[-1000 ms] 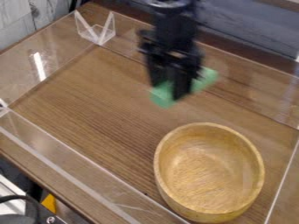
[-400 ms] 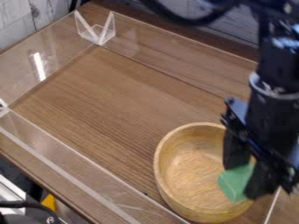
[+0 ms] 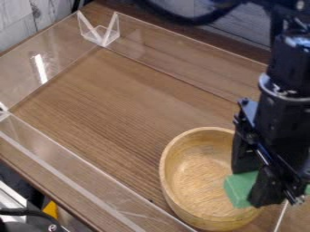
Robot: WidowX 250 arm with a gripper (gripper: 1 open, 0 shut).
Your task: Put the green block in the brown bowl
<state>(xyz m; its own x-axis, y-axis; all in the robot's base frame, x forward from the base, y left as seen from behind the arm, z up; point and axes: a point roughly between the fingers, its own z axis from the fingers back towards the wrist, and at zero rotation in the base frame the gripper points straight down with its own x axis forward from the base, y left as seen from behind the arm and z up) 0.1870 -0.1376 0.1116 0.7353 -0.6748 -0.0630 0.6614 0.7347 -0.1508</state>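
Note:
The green block [image 3: 241, 189] hangs over the right part of the brown bowl [image 3: 194, 177], just above its inside. My gripper [image 3: 258, 186] points straight down and is shut on the block, which sticks out at the lower left of the black fingers [image 3: 278, 181]. The black arm covers the bowl's right rim. The bowl is round, light wood with a thick rim, and sits at the lower right of the wooden table.
A clear plastic wall [image 3: 72, 177] fences the wooden table along the front and left. A small clear plastic stand [image 3: 98, 29] sits at the far left corner. Bare wood [image 3: 109, 100] stretches left of the bowl.
A second ago the gripper held the block above the table's middle, behind the bowl. It has since swung right and toward the front over the bowl, and has barely moved in the last half second.

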